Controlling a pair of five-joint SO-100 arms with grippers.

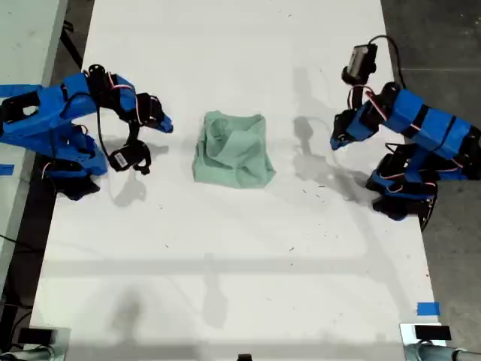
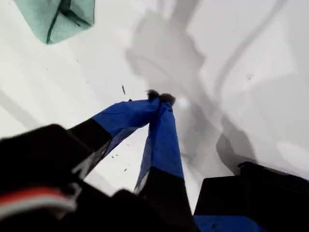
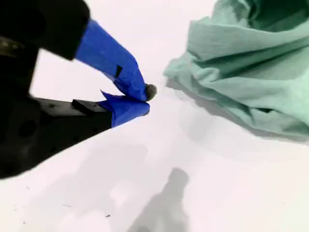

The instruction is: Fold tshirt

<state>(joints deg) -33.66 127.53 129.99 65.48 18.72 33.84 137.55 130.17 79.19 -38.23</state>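
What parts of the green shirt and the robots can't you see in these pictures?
- The tshirt: it lies in a crumpled heap, so its sleeves and collar are buried in its own folds in the exterior view.
- The first wrist view's edge cuts off most of the tshirt.
- The second wrist view's edge cuts the tshirt too.
- The arm bases run past the exterior view's left and right edges.

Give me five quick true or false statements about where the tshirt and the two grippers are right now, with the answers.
1. The tshirt lies spread out flat. False: it sits in a crumpled heap.
2. My first gripper holds a corner of the tshirt. False: its fingers are shut on nothing, over bare table.
3. My second gripper is shut beside the tshirt, apart from it. True.
4. The tshirt lies between the two arms in the exterior view. True.
5. The tshirt hangs off the table edge. False: it rests wholly on the table.
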